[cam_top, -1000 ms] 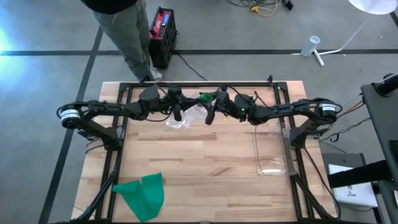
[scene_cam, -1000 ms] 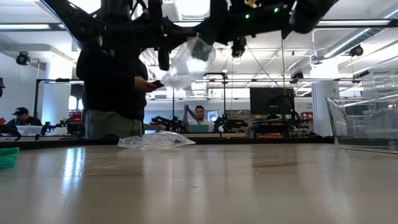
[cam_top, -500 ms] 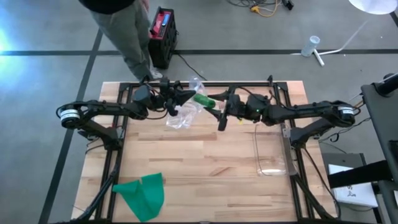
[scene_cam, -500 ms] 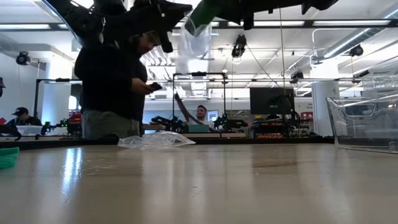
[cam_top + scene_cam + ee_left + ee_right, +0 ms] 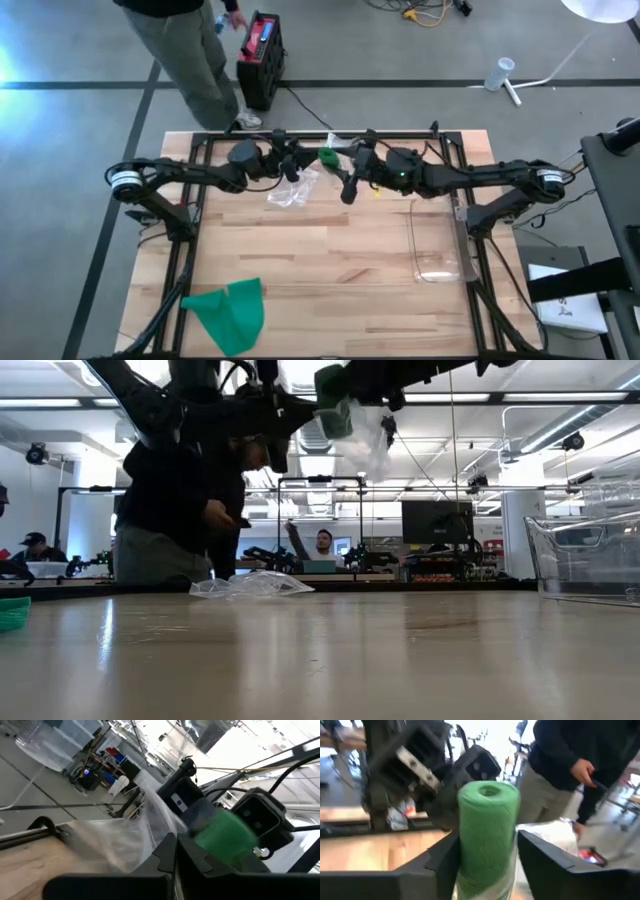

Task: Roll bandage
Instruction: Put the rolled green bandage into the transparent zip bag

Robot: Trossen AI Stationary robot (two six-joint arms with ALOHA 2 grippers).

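Two arms raised: right jaws grasp green bandage roll (image 5: 487, 835); left jaws clenched on plastic bag (image 5: 120, 842).

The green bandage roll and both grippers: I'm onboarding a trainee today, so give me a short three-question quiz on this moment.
1. True or false: the green bandage roll lies flat on the table.
2. Which gripper has the roll between its fingers? A) left gripper B) right gripper
3. Fill in: the left gripper pinches a clear plastic ____.

Key: 1 false, it is held up in the air; 2 B; 3 wrapper.
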